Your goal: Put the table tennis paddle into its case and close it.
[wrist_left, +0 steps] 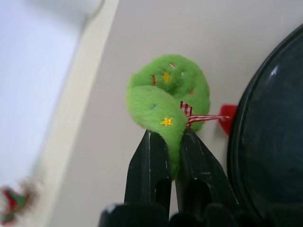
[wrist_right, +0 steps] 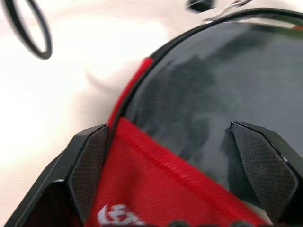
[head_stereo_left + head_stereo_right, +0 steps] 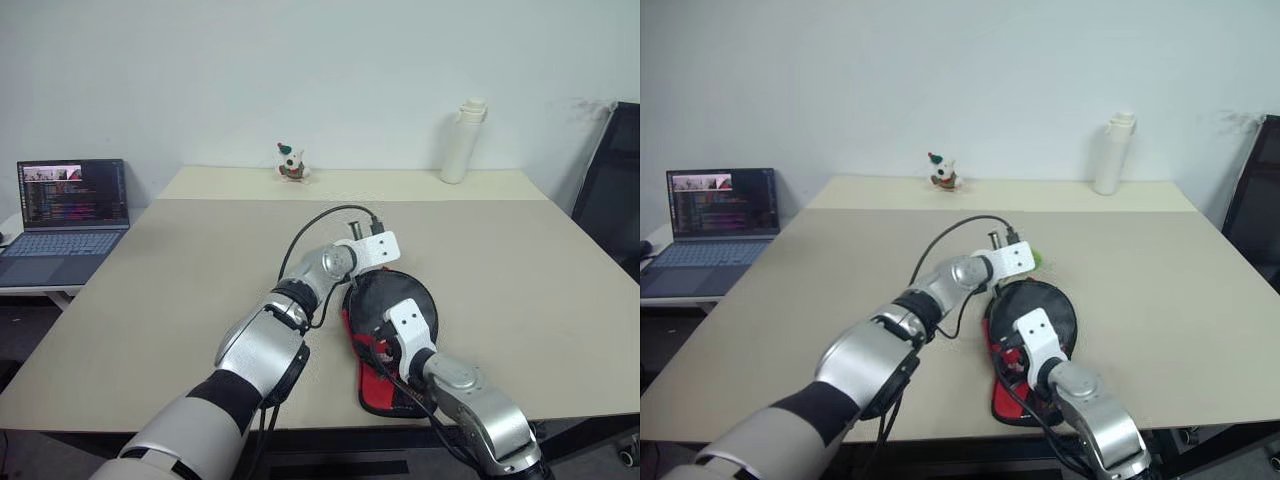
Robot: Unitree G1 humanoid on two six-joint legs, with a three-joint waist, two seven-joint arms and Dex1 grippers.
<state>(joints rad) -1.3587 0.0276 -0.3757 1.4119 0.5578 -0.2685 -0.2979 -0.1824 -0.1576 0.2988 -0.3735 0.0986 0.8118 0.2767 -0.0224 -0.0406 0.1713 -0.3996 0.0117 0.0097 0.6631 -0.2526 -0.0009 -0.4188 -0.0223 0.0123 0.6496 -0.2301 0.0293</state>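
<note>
Left hand clamped on a fuzzy green ornament just beyond the case. Right hand spread wide over its red panel, paddle inside.

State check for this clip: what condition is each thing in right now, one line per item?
Paddle: inside the case.
Case: lying flat on the table, red panel showing.
Green fuzzy ornament: pinched in the left gripper.
Right gripper: jaws wide open over the case's red panel.
Laptop: open, screen on.
White bottle: upright, capped.
</note>
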